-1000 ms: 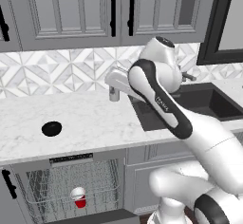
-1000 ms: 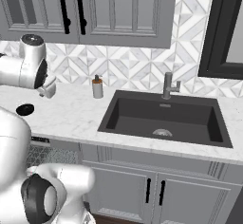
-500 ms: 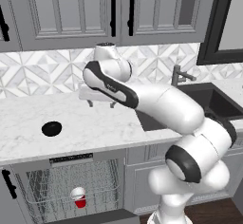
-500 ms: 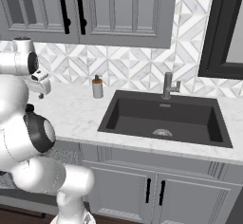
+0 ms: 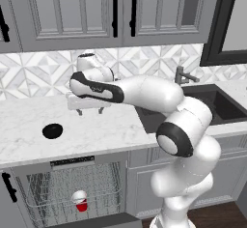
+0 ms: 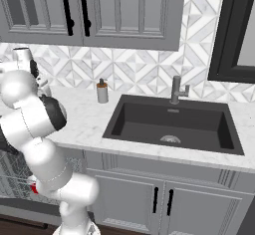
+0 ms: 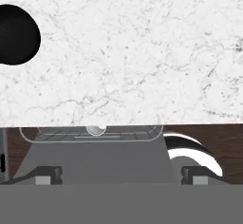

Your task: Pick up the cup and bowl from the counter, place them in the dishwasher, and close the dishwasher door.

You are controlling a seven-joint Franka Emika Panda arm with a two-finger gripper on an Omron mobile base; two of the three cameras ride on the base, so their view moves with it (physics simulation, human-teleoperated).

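There is one bowl (image 5: 52, 131). It is black and round, and it sits on the white counter (image 5: 106, 130), about midway between the front edge and the wall. In the hand view the bowl (image 7: 15, 34) is at the upper left, and nothing touches it.

There is one cup (image 5: 80, 200). It is red with a white rim. It stands upright in the wire rack (image 5: 58, 193) of the dishwasher (image 5: 72, 163), below the counter. The rack is pulled out over the dishwasher door (image 5: 91, 220), which is down and open.

There is one robot arm. Its gripper (image 5: 89, 110) hangs over the counter, to the right of the bowl and apart from it. The two fingers (image 5: 78, 111) point down and stand wide apart. There is nothing between them.

There is one dark sink (image 6: 172, 124) set in the counter, with one grey tap (image 6: 176, 90) behind it. One small soap bottle (image 6: 102, 91) stands just left of the sink. Grey cupboards (image 6: 124, 10) with black handles hang on the wall above.
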